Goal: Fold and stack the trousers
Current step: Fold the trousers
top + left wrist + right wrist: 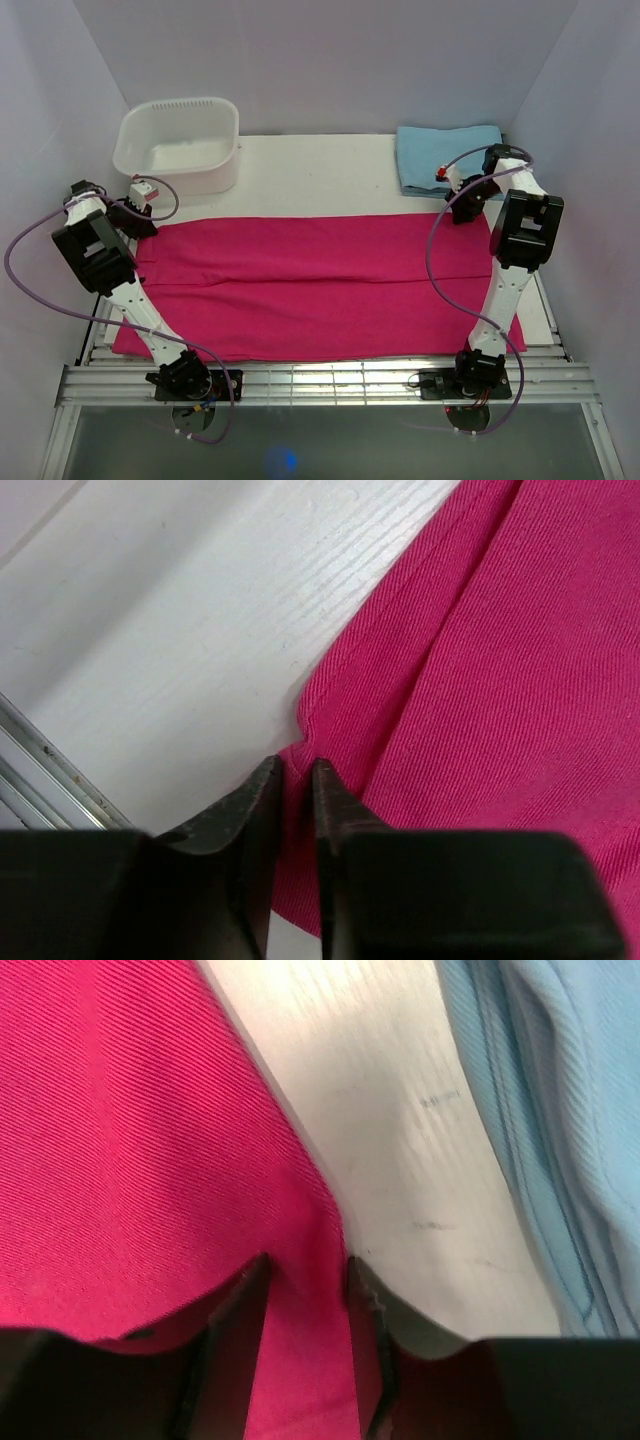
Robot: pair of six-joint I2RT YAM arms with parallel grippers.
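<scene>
The trousers [320,290] lie flat across the middle of the bench [320,165], stretched from left to right, and each claw sits at one of their far corners. The left claw [295,775] is down at the far left corner. Its fingers stand a narrow gap apart with the cloth's edge running up between the tips, and I cannot tell whether they actually pinch it. The right claw [307,1270] is at the far right corner, partly open. Its fingers straddle the hem, and the cloth between them lies flat and unpinched.

The trousers are bright magenta-pink, plain, with a fine twill weave. They form a long, smooth rectangle, with a lengthwise line running across the middle where two layers meet. Near the left claw a seam ridge runs along the edge. Beyond the right corner is bare bench, then a folded blue cloth [445,155].
</scene>
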